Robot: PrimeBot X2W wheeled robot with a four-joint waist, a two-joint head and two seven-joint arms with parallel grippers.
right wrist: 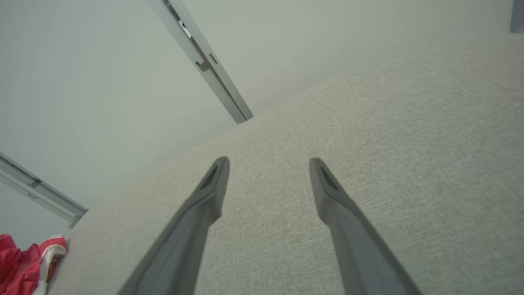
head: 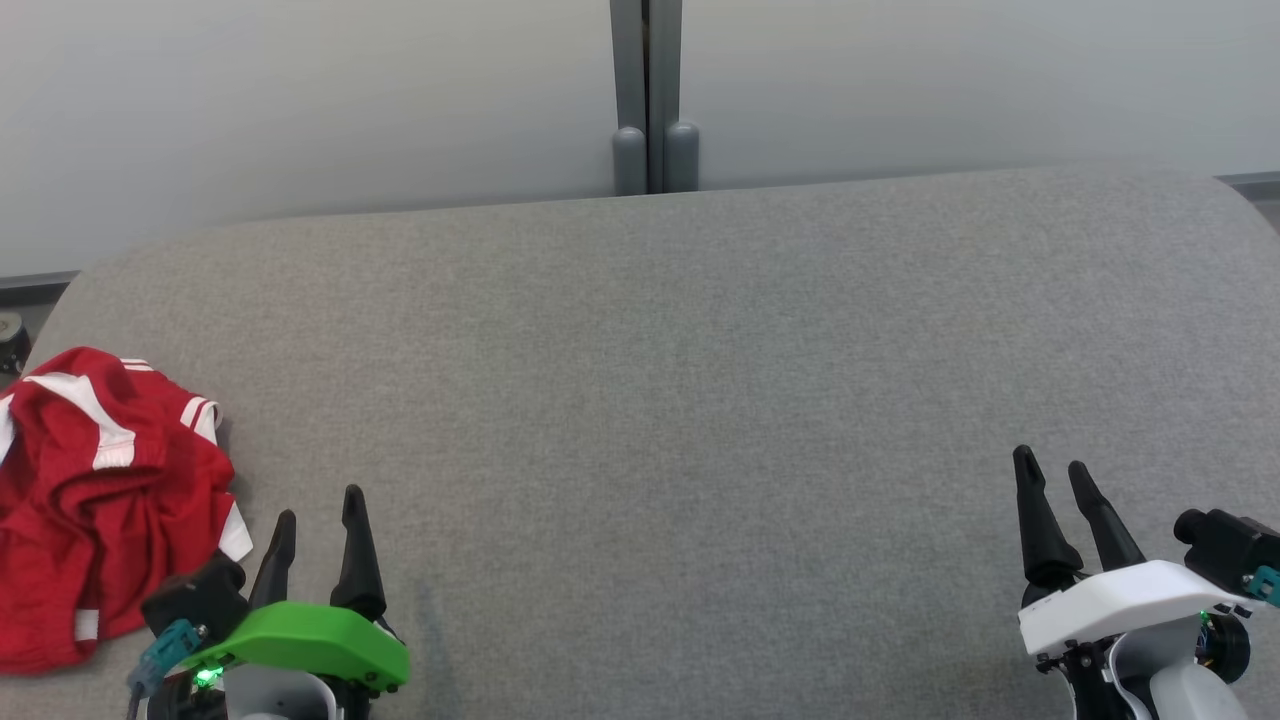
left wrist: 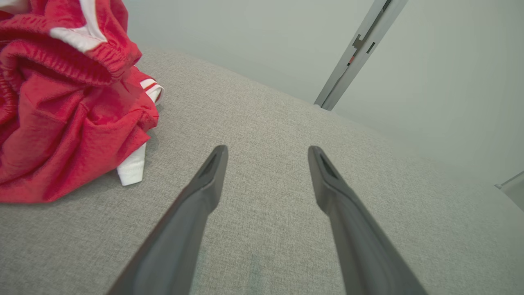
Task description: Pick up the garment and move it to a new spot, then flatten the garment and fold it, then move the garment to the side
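Grey fabric surface (head: 700, 400): crumpled red sports garment (head: 100, 500) lies at nine o'clock, just beside the left gripper (head: 318, 505); right gripper (head: 1050, 460) well apart. Both spread wide, empty.

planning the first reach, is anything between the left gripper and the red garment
Nothing lies there: the left wrist view shows a bare strip of grey surface between the open left gripper and the crumpled red garment.

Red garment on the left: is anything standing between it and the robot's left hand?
Nothing visible does. The red garment lies crumpled right beside the open left hand, with bare grey tabletop between them.
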